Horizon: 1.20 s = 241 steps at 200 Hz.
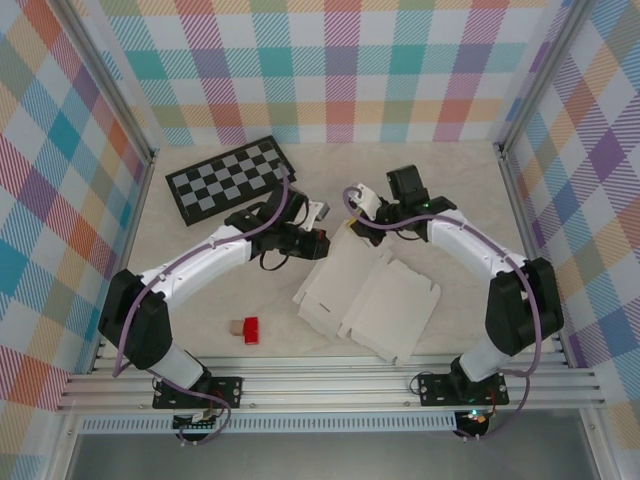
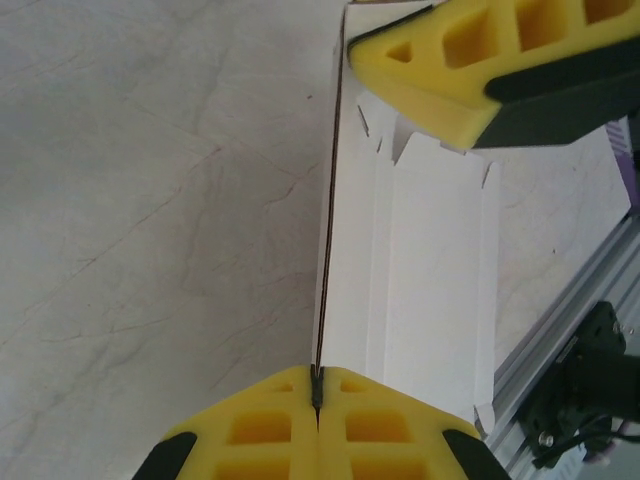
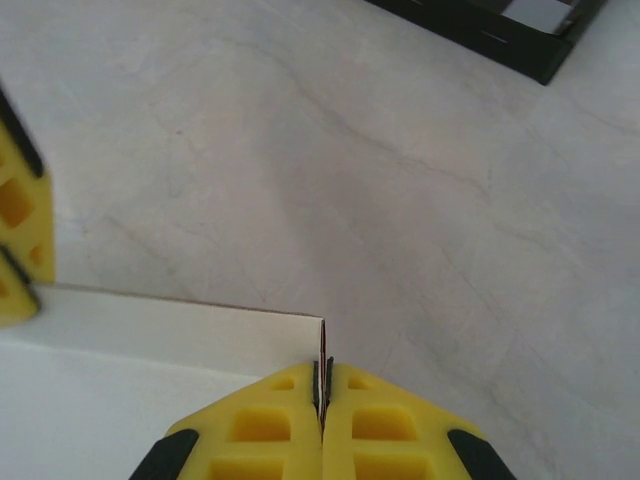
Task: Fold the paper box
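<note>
Surroundings: pastel plaid walls [image 1: 340,60] close in a pale, marbled tabletop [image 1: 450,190] on three sides.
Paper box [image 1: 372,302]: a flat white die-cut sheet lying right of centre, toward the near edge and between the two arms. Its far-left flap stands up off the surface. The rest lies flat, with tabs and slits showing.
Left pincer [image 2: 317,380]: clenched on the raised flap's thin edge, with the cardboard sandwiched between its yellow pads.
Right pincer [image 3: 322,372]: also clenched, grasping the upper corner of the same flap at the opposite end of that edge.
Checkerboard [image 1: 230,180]: black and grey, lying at the far left of the tabletop beyond the left arm, apart from the sheet.
Blocks: a small red block [image 1: 251,330] and a tan block [image 1: 236,327] sit side by side near the front edge, left of the sheet and not touching it.
Rails: aluminium rails [image 1: 330,385] run along the near edge and carry both arm bases.
In the way: the left arm's wrist and its looping cable hang over the tabletop between the checkerboard and the sheet. The two pincers crowd close together over the lifted flap.
</note>
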### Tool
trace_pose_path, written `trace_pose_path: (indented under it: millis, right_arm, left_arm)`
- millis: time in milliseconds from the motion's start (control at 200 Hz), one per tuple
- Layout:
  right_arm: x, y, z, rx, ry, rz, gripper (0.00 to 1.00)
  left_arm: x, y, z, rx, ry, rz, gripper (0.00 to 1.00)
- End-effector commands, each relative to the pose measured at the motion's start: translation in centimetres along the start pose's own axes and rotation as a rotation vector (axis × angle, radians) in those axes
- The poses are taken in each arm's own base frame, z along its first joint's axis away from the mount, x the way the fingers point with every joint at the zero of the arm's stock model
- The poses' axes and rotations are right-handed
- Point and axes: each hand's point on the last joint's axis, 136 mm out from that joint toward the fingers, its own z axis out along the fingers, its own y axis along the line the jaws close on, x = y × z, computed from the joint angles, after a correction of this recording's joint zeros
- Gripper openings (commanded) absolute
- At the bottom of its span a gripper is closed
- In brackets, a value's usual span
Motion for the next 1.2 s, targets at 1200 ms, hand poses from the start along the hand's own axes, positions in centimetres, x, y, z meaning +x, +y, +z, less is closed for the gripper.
trace_pose_path:
  millis: [1200]
  right_arm:
    - [5.4, -0.2, -6.0, -0.231, -0.101, -0.021, 0.33]
  left_arm:
    - [2.8, -3.3, -8.8, 0.104, -0.241, 0.247, 0.00]
